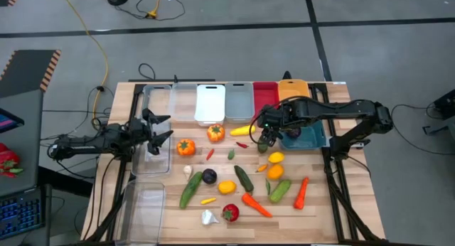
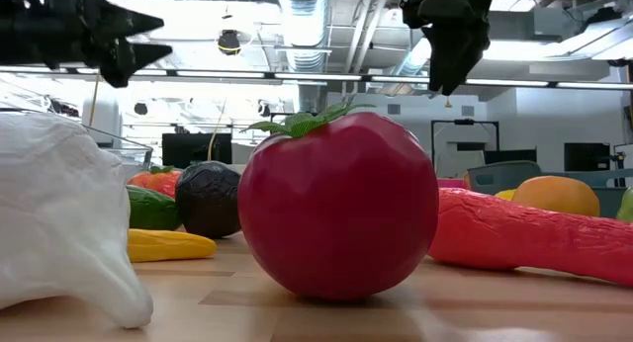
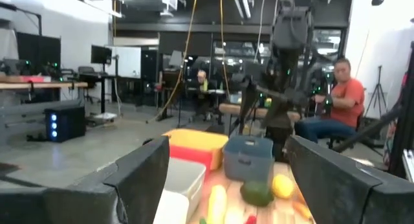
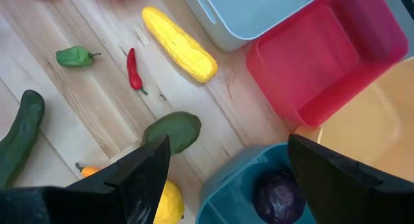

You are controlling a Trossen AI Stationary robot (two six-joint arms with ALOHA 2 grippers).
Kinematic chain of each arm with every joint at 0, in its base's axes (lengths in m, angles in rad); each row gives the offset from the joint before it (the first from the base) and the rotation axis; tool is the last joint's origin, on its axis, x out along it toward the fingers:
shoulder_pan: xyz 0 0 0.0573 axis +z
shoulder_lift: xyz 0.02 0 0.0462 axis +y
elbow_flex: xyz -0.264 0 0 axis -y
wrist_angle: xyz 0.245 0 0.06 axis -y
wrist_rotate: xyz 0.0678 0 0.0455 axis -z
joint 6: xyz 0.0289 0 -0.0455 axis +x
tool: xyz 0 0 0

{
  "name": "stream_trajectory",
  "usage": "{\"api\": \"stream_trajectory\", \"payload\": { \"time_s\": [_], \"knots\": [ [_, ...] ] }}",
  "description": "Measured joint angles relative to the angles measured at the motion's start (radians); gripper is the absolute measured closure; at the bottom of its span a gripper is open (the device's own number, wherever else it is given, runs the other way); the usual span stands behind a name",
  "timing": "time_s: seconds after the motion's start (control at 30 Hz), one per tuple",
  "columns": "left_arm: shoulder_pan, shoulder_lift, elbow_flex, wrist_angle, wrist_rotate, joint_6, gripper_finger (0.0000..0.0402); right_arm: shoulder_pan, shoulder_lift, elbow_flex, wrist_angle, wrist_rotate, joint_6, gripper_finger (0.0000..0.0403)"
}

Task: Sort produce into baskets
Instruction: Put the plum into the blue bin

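Observation:
Produce lies loose on the wooden table: a red tomato [image 1: 229, 212], white garlic [image 1: 208, 217], cucumbers [image 1: 190, 190], carrots [image 1: 256, 204], lemons [image 1: 227, 187] and a yellow cob [image 4: 179, 44]. Along the far edge stand baskets: clear [image 1: 183, 102], white [image 1: 210, 104], grey [image 1: 238, 102], red [image 4: 323, 62] and orange-yellow [image 1: 293, 89]. A purple round [image 4: 278, 195] lies in the teal basket [image 1: 307, 137]. My right gripper [image 4: 226, 179] hangs open, tilted down, over that basket's left rim and a dark green piece [image 4: 171, 132]. My left gripper [image 1: 165, 129] stands open, about level, over a clear basket [image 1: 156, 157] at the left.
Another clear basket [image 1: 146, 203] sits at the near left corner. In the low view the tomato [image 2: 336, 218] and the garlic [image 2: 59, 223] fill the foreground. Beyond the table's right side a person in an orange shirt [image 3: 346, 94] sits.

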State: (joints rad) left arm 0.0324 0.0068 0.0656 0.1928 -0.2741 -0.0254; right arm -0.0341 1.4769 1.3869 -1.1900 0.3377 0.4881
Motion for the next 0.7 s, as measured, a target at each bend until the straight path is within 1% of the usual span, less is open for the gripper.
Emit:
{"api": "stream_trajectory", "payload": {
  "time_s": [0.1,0.2,0.3,0.43,0.57,0.7],
  "knots": [
    [0.000,0.020,0.052,-0.025,0.000,0.002,0.0104,0.000,0.000,0.000,0.001,0.000,0.000,0.0066],
    [0.000,0.073,0.105,-0.048,0.000,0.016,0.0104,0.000,0.000,0.000,0.002,0.000,0.000,0.0066],
    [0.000,0.152,0.159,-0.059,0.000,0.049,0.0104,0.000,0.000,0.000,0.002,0.000,0.000,0.0066],
    [0.000,0.292,0.243,-0.092,0.005,0.085,0.0104,0.000,0.000,0.000,0.002,0.000,0.000,0.0066],
    [0.000,0.441,0.347,-0.161,0.060,0.110,0.0104,0.000,0.000,0.000,0.002,0.000,0.000,0.0066],
    [0.000,0.598,0.459,-0.242,0.148,0.112,0.0104,0.000,0.000,0.000,0.002,0.000,0.000,0.0066]
  ]
}}
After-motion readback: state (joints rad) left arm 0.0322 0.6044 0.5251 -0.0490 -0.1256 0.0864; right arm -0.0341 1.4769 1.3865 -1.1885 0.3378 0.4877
